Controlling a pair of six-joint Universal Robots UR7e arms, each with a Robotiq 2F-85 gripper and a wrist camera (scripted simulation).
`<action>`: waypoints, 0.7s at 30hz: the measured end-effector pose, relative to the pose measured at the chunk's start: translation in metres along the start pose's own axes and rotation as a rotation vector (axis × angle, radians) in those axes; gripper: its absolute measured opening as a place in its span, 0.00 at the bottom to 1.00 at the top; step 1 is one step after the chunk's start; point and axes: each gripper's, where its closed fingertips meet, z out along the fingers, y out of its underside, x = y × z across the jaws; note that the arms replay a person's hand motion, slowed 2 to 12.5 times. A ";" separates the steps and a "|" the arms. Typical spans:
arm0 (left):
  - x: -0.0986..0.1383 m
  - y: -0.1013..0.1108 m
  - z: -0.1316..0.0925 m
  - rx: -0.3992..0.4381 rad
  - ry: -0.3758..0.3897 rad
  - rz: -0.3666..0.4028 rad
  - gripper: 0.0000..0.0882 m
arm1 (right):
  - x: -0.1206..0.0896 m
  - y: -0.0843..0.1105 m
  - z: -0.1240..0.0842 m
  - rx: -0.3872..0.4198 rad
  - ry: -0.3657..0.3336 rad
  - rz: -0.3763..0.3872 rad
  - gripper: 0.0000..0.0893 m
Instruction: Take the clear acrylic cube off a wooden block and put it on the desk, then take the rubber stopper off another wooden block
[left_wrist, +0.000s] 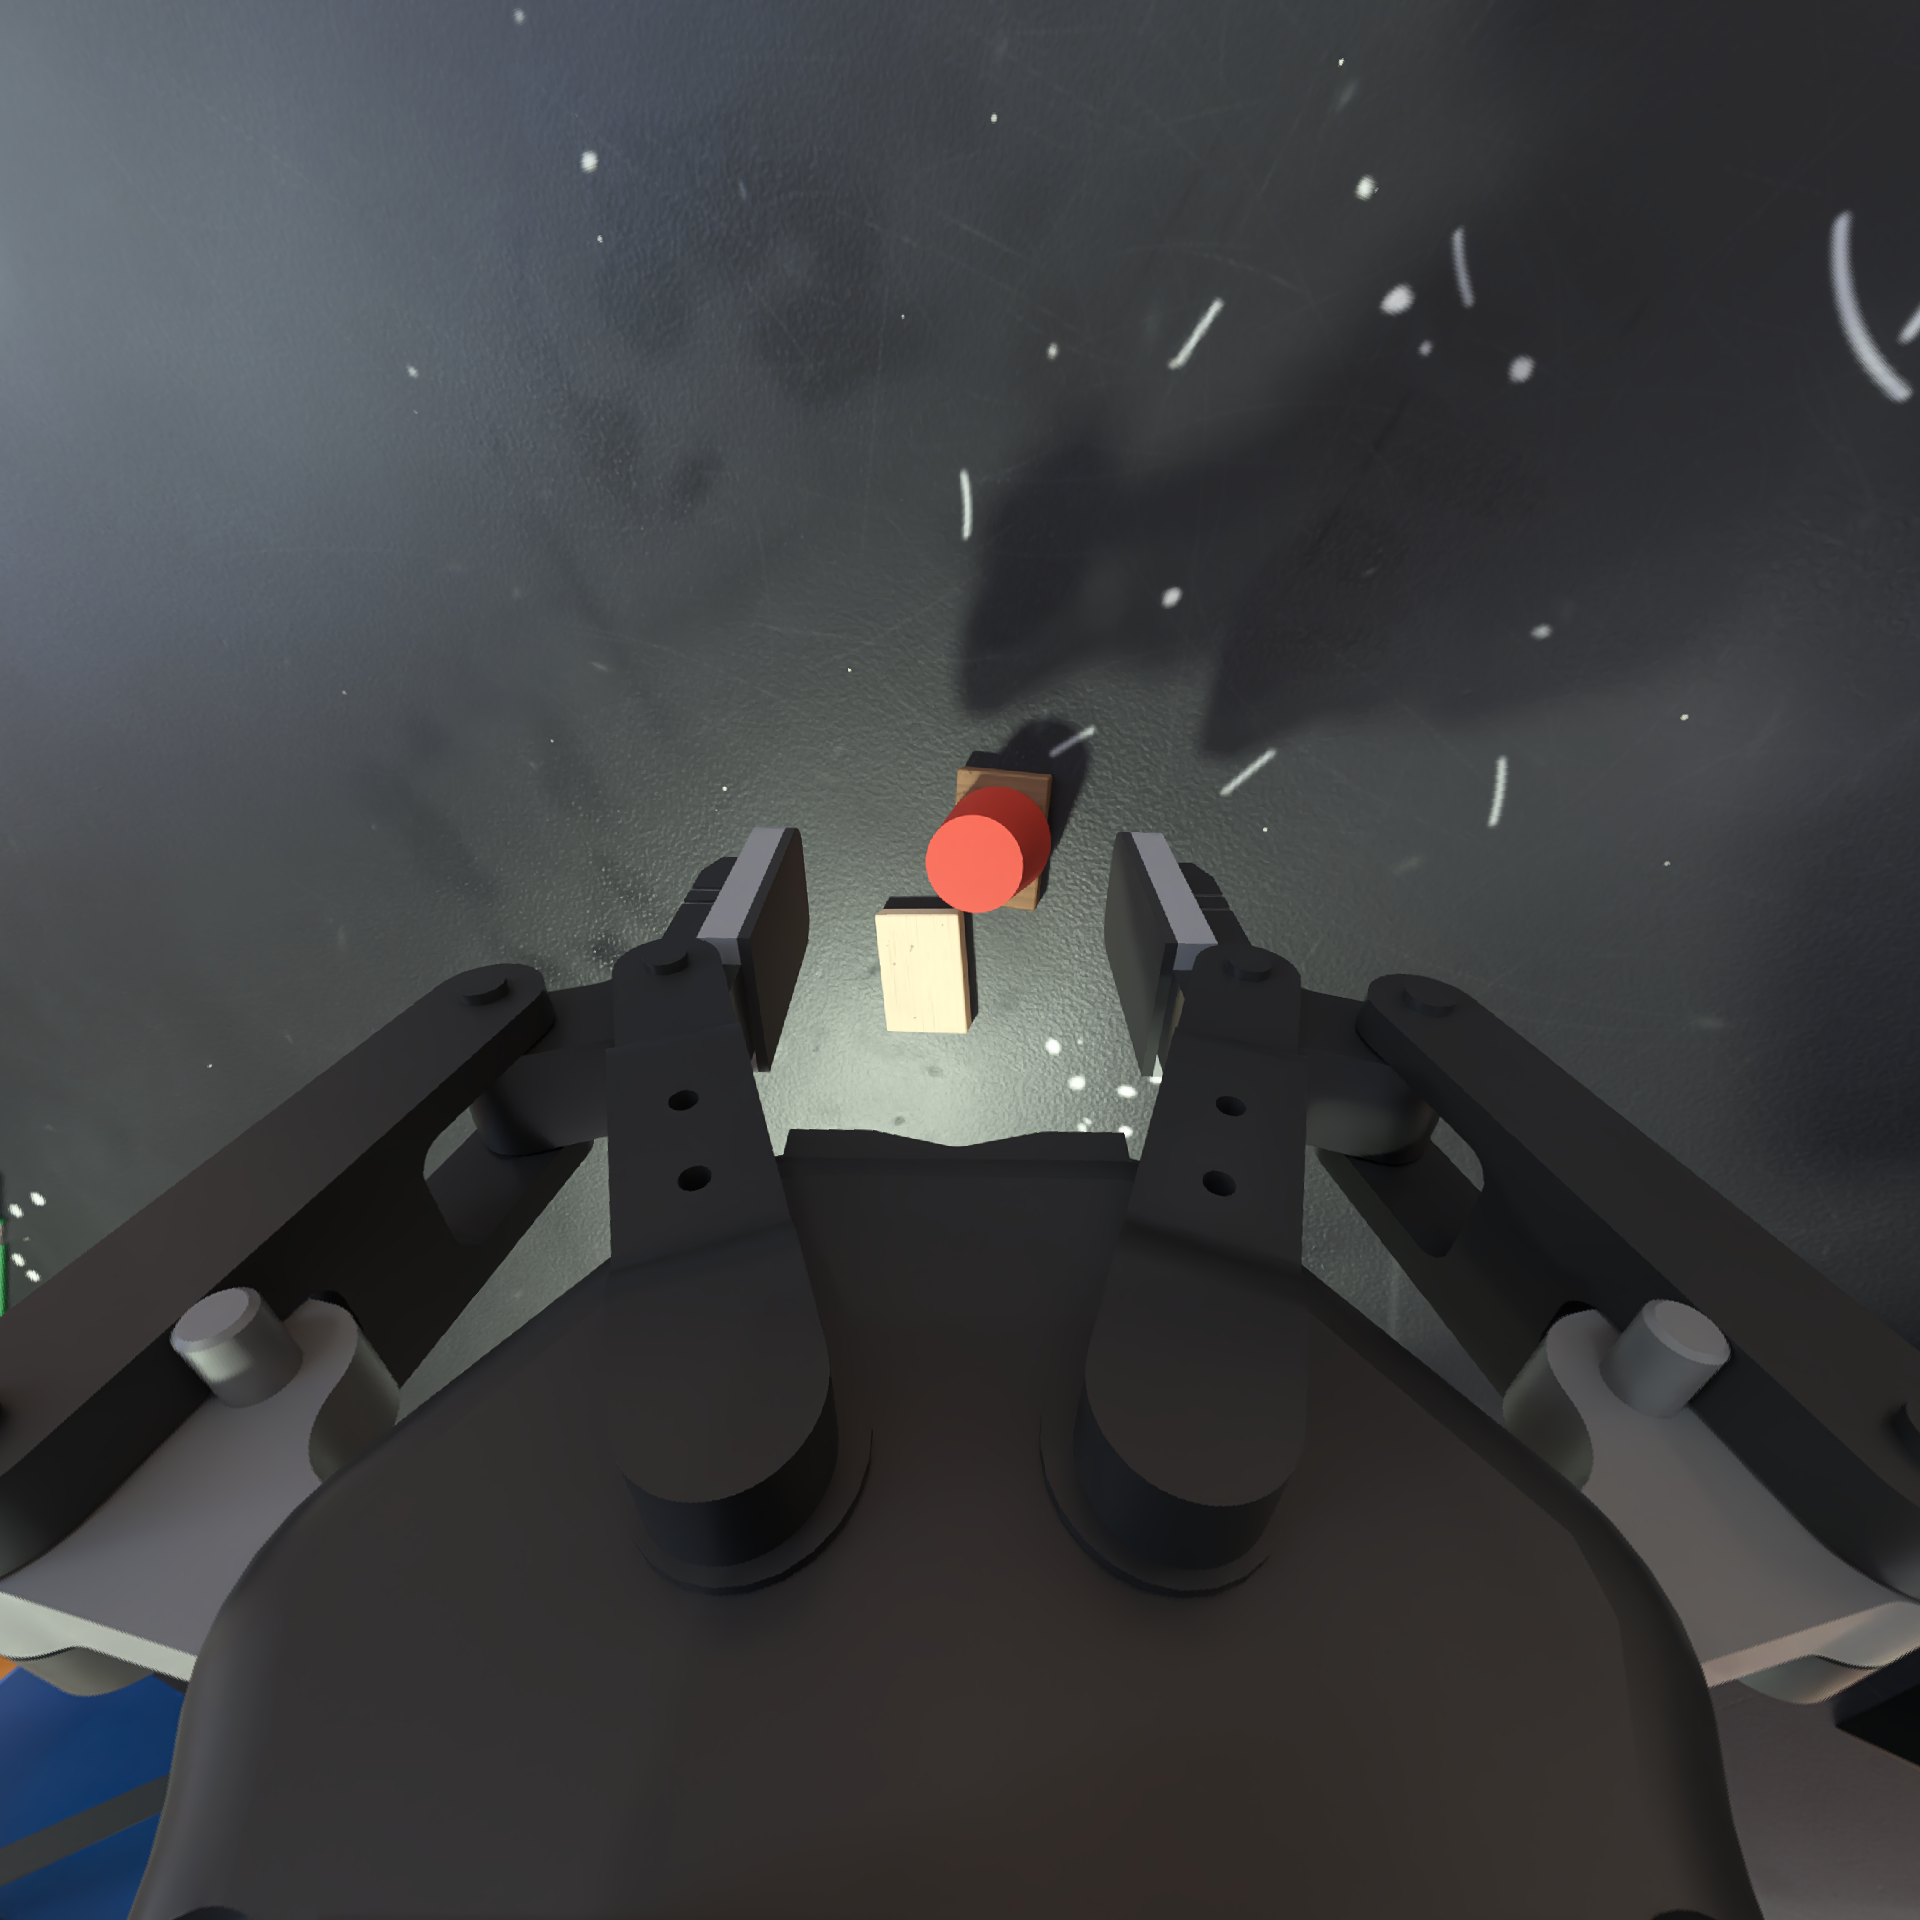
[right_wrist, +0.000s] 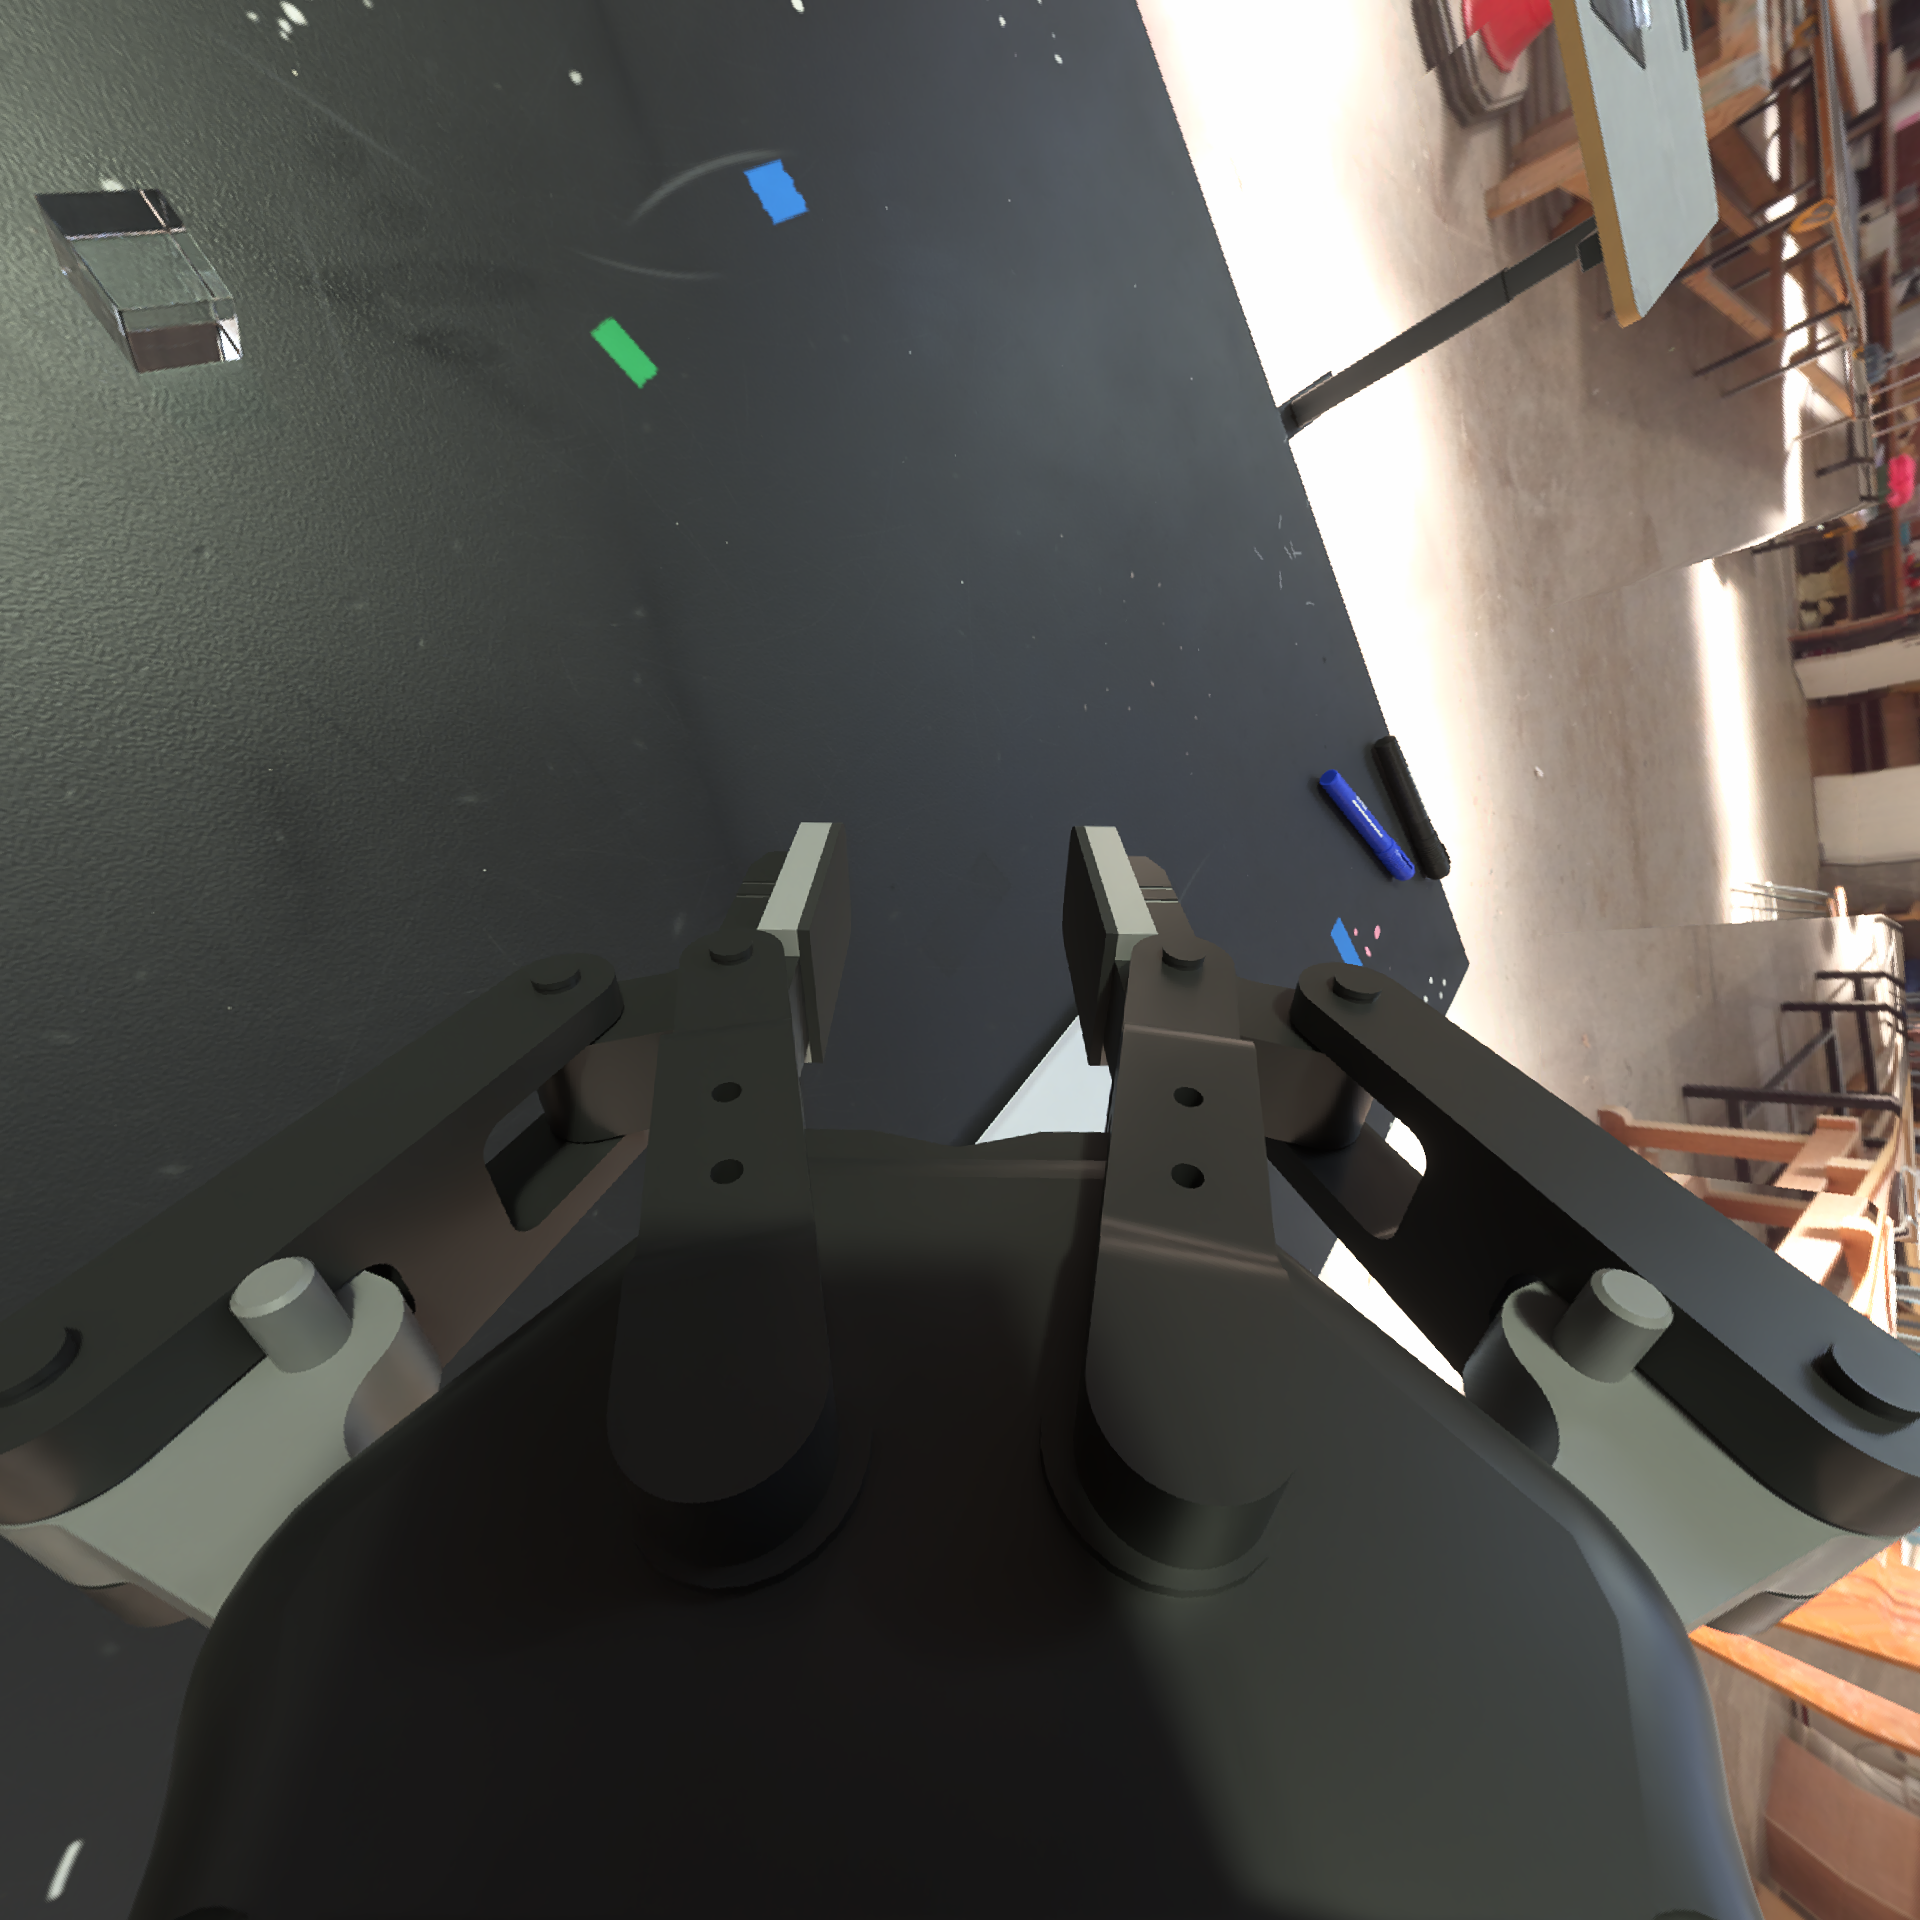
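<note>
In the left wrist view, a red rubber stopper (left_wrist: 985, 849) stands on a dark wooden block (left_wrist: 1023, 805) on the dark desk (left_wrist: 416, 520). A pale wooden block (left_wrist: 923, 971) with a bare top stands just in front of it. My left gripper (left_wrist: 956, 925) is open and empty, high above both blocks. In the right wrist view, the clear acrylic cube (right_wrist: 140, 281) lies on the desk at the upper left. My right gripper (right_wrist: 951, 935) is open and empty, well away from the cube.
In the right wrist view, green tape (right_wrist: 623, 353) and blue tape (right_wrist: 777, 190) mark the desk. A blue marker (right_wrist: 1366, 824) and a black marker (right_wrist: 1410, 808) lie near the desk's right edge (right_wrist: 1309, 520). Beyond it are floor and wooden furniture.
</note>
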 end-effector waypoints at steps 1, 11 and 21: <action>0.000 0.000 0.001 -0.002 0.008 -0.002 0.59 | 0.000 0.000 0.000 -0.001 0.000 0.000 0.42; -0.001 0.002 0.011 -0.009 0.077 -0.007 0.56 | 0.001 0.003 0.002 -0.010 -0.003 0.007 0.42; 0.004 0.001 0.018 -0.004 0.139 -0.003 0.54 | 0.002 0.007 0.003 -0.017 -0.007 0.013 0.42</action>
